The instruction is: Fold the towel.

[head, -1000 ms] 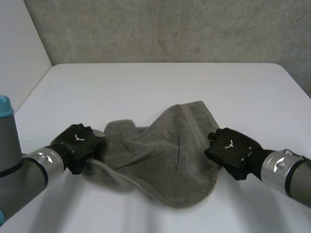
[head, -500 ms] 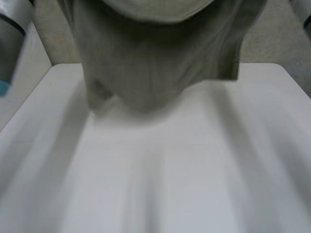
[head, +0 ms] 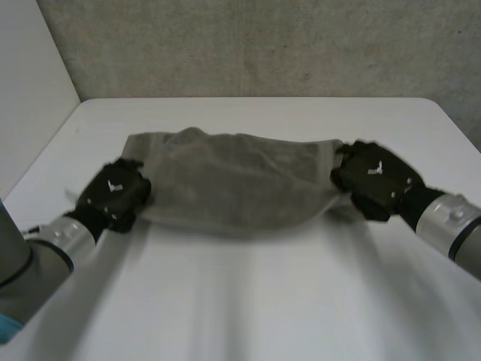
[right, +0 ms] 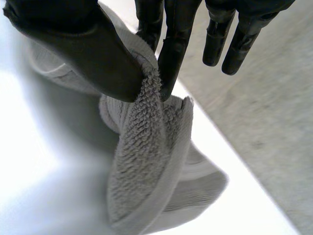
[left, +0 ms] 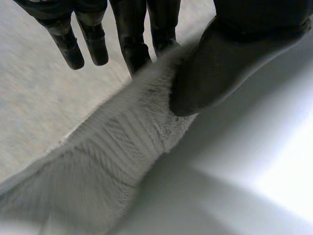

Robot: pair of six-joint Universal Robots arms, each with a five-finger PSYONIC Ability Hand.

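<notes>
While each hand pinches one end of it, the grey terry-cloth towel (head: pixel 233 180) stretches between them as a broad, slack band over the middle of the smooth white bench (head: pixel 263 301). Its upper edge runs nearly straight and its lower edge sags in a shallow curve; whether that lower edge touches the bench cannot be told. Soft creases run across the cloth from one end to the other.

At the towel's left end sits the black left hand (head: pixel 114 194), on a grey arm. In the left wrist view this hand (left: pixel 230 54) presses its broad, rounded thumb down on the towel (left: pixel 112 161) and nips the edge against a straight finger behind the cloth, while the remaining fingers hang straight and free of it. Close up, the fabric shows a flat ribbed border beside a fuzzy looped pile.

At the right end sits the black right hand (head: pixel 376 179). In the right wrist view the hand (right: pixel 83 49) clamps a narrow, upright ridge of towel (right: pixel 146 161) between thumb and one straight finger, the other fingers hanging loose beside it. Here the loops stand out as a coarse, nubbly surface, and below the pinch the cloth bunches into thick rolled folds.

Behind the bench rises a rough, mottled grey concrete wall (head: pixel 263 45).
</notes>
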